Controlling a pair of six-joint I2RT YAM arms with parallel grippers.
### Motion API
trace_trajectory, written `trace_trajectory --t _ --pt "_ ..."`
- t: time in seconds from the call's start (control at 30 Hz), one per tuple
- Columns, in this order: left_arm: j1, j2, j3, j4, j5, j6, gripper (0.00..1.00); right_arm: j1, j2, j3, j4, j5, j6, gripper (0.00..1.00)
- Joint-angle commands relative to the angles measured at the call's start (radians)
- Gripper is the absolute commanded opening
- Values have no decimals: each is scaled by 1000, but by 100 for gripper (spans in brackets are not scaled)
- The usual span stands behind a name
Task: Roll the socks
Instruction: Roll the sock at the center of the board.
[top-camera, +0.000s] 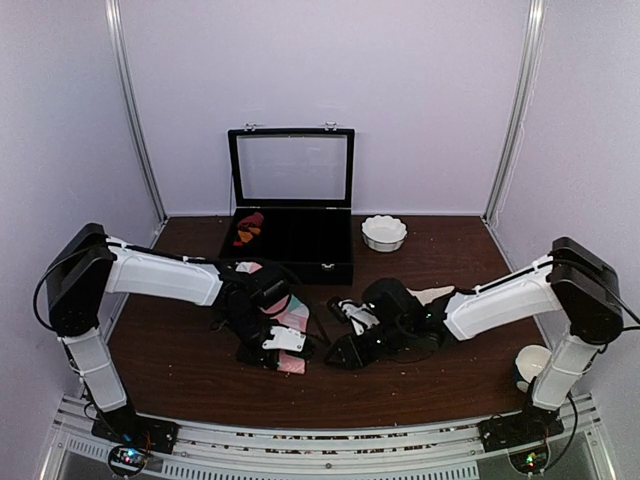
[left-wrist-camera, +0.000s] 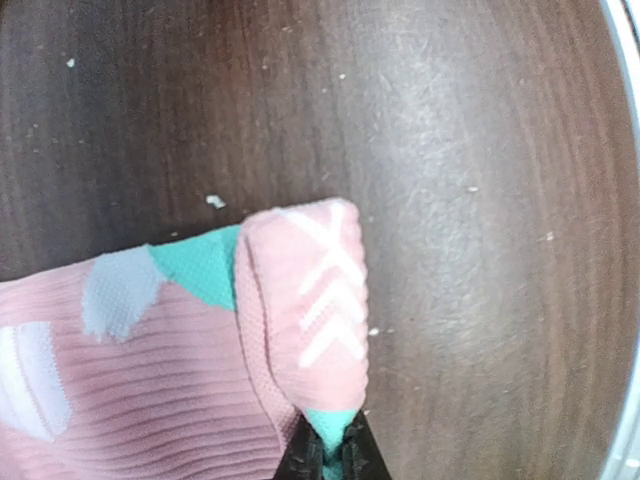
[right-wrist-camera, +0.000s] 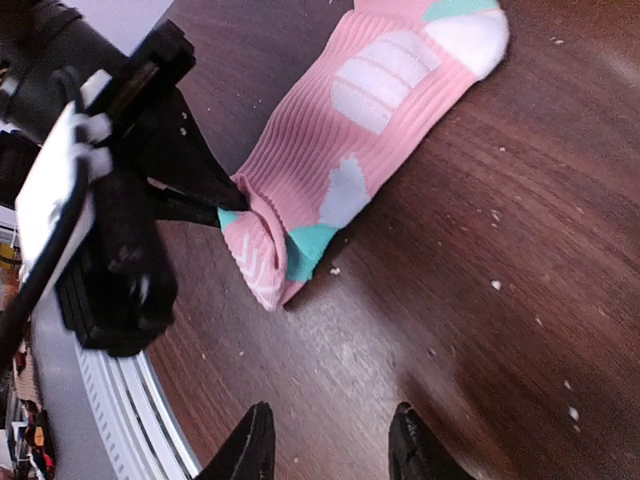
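Observation:
The long pink sock (top-camera: 290, 312) with mint and white patches lies flat on the dark table. Its near end is folded over into a small roll (left-wrist-camera: 305, 300). My left gripper (left-wrist-camera: 335, 458) is shut on the mint edge of that fold. From above, the left gripper (top-camera: 283, 345) sits over the sock's near end. My right gripper (right-wrist-camera: 330, 450) stands open just right of the fold, a little apart from the sock (right-wrist-camera: 345, 150), with bare wood between its fingers. A pale cream sock (top-camera: 432, 294) shows partly behind the right arm.
A black case (top-camera: 335, 262) with its glass lid up stands at the back, and a dark red and orange sock bundle (top-camera: 248, 230) lies inside. A white scalloped bowl (top-camera: 384, 232) sits to its right. A white cup (top-camera: 530, 362) stands beside the right arm's base.

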Motion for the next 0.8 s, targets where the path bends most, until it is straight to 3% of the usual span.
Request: trace_trajectory --t 0.0,0.1,0.2,0.53,0.77 --pt "36 71 48 -174 163 -71 2 44 -175 -157 99 182 -135 40" --pt "70 101 95 -231 259 -91 2 161 -291 -249 158 315 -299 48" --pt "104 119 119 -271 330 -99 3 228 -299 -226 114 344 -410 49" --pt "155 143 104 -311 404 -105 8 296 20 159 -27 241 -720 47" --pt "178 165 107 -356 419 -72 9 297 195 312 -66 191 -832 44"
